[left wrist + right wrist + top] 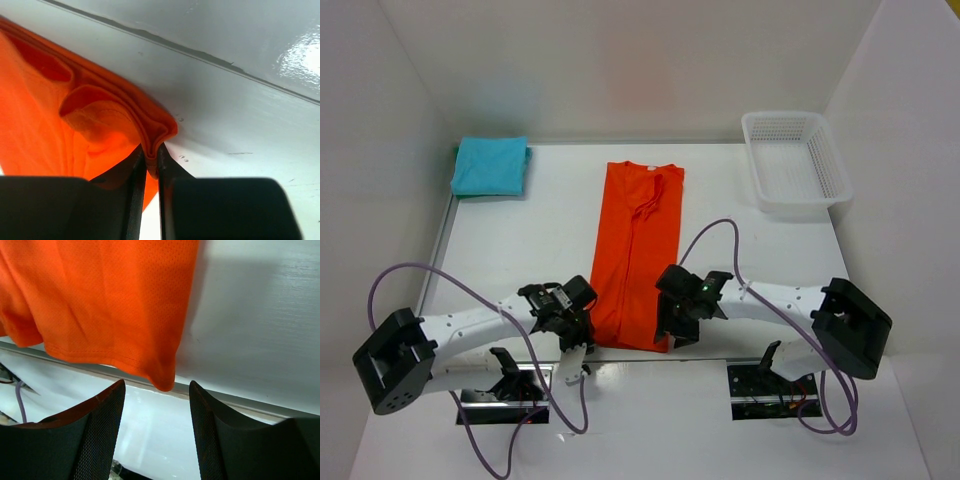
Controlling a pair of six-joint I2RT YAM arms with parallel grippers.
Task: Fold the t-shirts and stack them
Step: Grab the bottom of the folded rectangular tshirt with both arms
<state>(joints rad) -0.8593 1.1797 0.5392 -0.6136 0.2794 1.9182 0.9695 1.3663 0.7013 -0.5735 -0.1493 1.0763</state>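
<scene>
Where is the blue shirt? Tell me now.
In the top view, the blue shirt lies folded at the far left corner of the table, left of the orange shirt.

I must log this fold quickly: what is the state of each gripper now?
Left gripper: closed on a corner of the orange-red t-shirt.
Right gripper: open, holding nothing.
</scene>
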